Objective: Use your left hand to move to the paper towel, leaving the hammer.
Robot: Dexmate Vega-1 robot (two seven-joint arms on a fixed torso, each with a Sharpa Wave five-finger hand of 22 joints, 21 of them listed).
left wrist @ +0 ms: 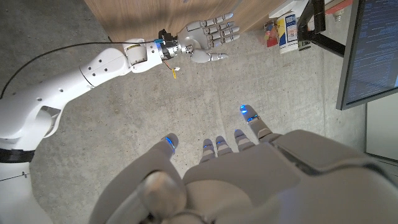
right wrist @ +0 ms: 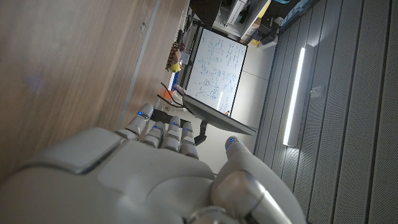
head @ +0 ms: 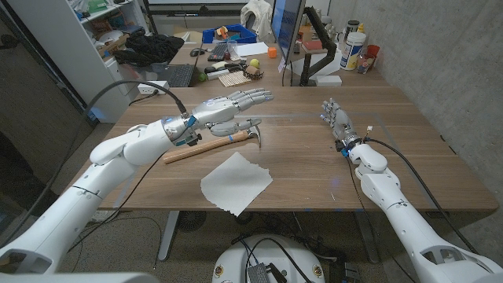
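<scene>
Wooden table runs across the head view, with a cluttered desk and a monitor behind its far edge. On it, the paper towel lies flat toward the near edge, a little left of centre, one corner pointing at the robot. Just beyond it, farther from the robot, the hammer lies with its wooden handle running left and its metal head to the right, close to the towel's far corner but apart from it. The left hand hangs over the hammer with fingers stretched out and spread toward the right, gripping nothing; whether its lower fingers touch the hammer's head I cannot tell. In the left wrist view, that hand shows extended fingertips with nothing between them. The right hand stands well off on the right side of the table, fingers straight and apart, also empty. By my reading, the hammer is already let go and the move to the towel is just starting; next the left hand needs to come nearer and slightly lower, clearing the hammer's handle without nudging it.
</scene>
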